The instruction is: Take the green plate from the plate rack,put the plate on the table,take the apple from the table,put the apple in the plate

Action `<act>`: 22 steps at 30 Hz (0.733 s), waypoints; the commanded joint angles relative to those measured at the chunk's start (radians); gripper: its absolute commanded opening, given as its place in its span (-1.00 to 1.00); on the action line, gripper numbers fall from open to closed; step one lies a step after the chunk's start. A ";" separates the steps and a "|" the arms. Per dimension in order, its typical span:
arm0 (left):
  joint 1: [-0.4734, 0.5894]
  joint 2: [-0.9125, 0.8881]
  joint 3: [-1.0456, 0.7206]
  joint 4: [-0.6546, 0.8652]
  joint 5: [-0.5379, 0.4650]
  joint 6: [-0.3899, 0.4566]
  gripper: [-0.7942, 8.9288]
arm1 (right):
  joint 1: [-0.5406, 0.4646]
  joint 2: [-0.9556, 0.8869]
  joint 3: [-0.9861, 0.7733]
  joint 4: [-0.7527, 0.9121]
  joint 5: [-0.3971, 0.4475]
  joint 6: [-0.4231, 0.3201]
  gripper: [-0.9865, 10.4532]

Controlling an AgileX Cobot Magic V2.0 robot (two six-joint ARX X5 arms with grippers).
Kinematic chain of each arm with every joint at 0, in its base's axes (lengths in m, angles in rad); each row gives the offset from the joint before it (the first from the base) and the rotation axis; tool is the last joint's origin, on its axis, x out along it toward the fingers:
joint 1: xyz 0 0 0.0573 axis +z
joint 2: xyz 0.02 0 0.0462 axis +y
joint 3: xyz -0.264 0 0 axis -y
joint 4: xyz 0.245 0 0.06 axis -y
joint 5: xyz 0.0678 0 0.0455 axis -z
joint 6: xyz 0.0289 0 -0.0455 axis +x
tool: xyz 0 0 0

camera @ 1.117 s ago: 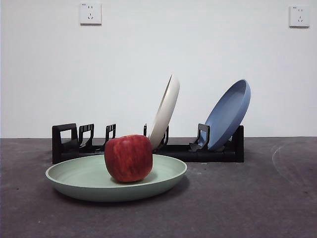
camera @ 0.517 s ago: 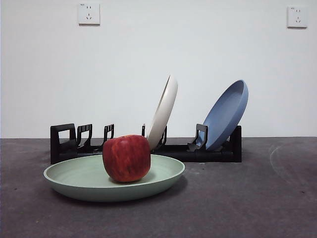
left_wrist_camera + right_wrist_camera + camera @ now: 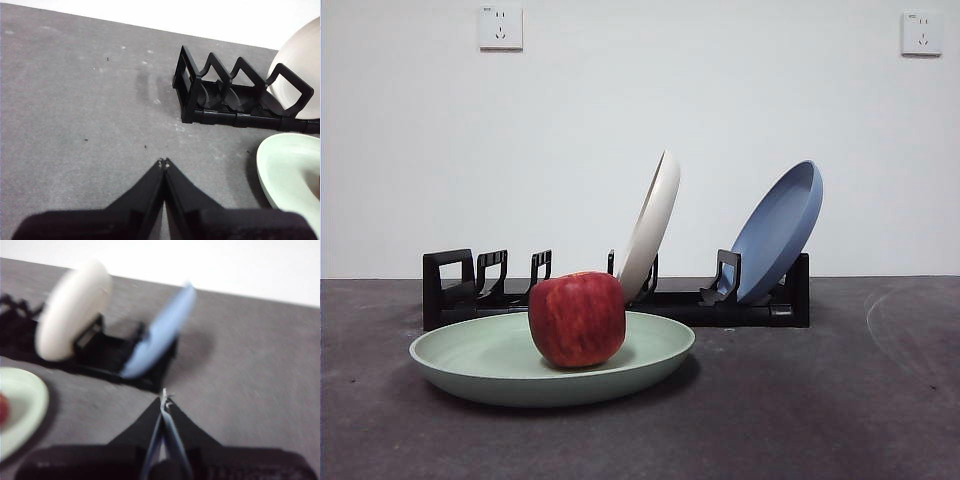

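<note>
Plainly unlabelled, the apple (image 3: 577, 319) sits in the green plate (image 3: 480, 355); both tools, left (image 3: 163, 162) and right (image 3: 164, 399), are closed.

Apple (image 3: 577, 319) in green plate (image 3: 480, 358) on table (image 3: 820, 410), plate rack (image 3: 450, 290) behind, cream plate (image 3: 653, 220), blue plate (image 3: 778, 232)

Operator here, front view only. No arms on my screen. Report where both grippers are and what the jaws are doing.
Observer: The left gripper is shut and empty, over the bare dark grey matte table, off the loop-handle end of the long black plastic plate rack.
Operator: Now the right one.
Observer: The right gripper is shut too, holding nothing, on the near side of the rack's other end by the tilted blue plate.
Operator: Confirm nothing touches the plate.
Observer: Confirmed. The pale sage green round plate lies apart from both grippers, and the red apple sits in it untouched.
</note>
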 commanded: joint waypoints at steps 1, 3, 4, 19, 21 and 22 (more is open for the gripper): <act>-0.002 0.000 -0.005 0.010 0.004 0.013 -0.84 | -0.043 -0.094 -0.143 0.079 0.000 0.034 -0.83; -0.002 0.001 -0.005 0.010 0.004 0.013 -0.84 | -0.067 -0.165 -0.224 0.134 0.000 0.043 -0.83; -0.002 0.002 -0.005 0.010 0.004 0.013 -0.84 | -0.078 -0.201 -0.263 0.161 0.001 0.048 -0.83; -0.002 0.004 -0.005 0.011 0.004 0.013 -0.84 | -0.115 -0.473 -0.481 0.118 0.121 0.122 -0.83; -0.002 0.004 -0.005 0.010 0.004 0.013 -0.84 | -0.115 -0.494 -0.481 0.082 0.121 0.113 -0.83; -0.002 0.004 -0.005 0.011 0.004 0.012 -0.84 | -0.115 -0.509 -0.481 0.060 0.121 0.106 -0.83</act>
